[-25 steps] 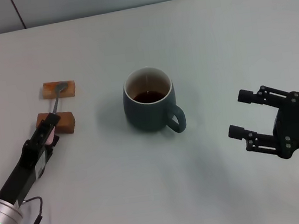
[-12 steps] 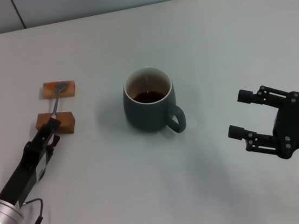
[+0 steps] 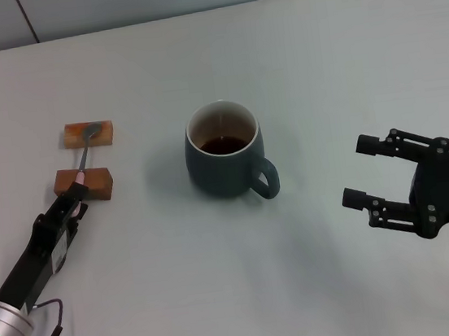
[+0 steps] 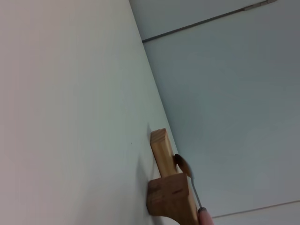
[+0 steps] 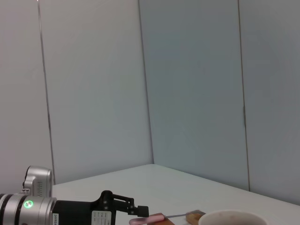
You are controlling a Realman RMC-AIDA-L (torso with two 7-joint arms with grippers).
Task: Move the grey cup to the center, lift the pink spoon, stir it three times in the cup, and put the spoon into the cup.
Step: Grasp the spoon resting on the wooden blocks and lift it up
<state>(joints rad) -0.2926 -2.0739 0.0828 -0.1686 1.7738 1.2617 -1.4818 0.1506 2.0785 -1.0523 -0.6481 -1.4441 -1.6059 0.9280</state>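
Observation:
The grey cup (image 3: 224, 147) stands mid-table with dark liquid inside and its handle turned toward my right arm; its white rim (image 5: 229, 218) also shows in the right wrist view. The pink spoon (image 3: 84, 159) lies across two wooden blocks, bowl on the far one and pink handle end over the near one. My left gripper (image 3: 75, 204) sits low at the handle's near end, just short of the near block. The right wrist view shows the spoon (image 5: 150, 218) just below the left gripper (image 5: 137, 212). My right gripper (image 3: 354, 171) hangs open and empty to the right of the cup.
The far wooden block (image 3: 88, 134) and near wooden block (image 3: 86, 185) sit left of the cup, and both blocks (image 4: 171, 199) show in the left wrist view with the spoon's stem (image 4: 193, 186). Grey wall panels bound the table's far edge.
My left gripper has come down slightly and partly closed. Spoon, cup and right arm have not moved.

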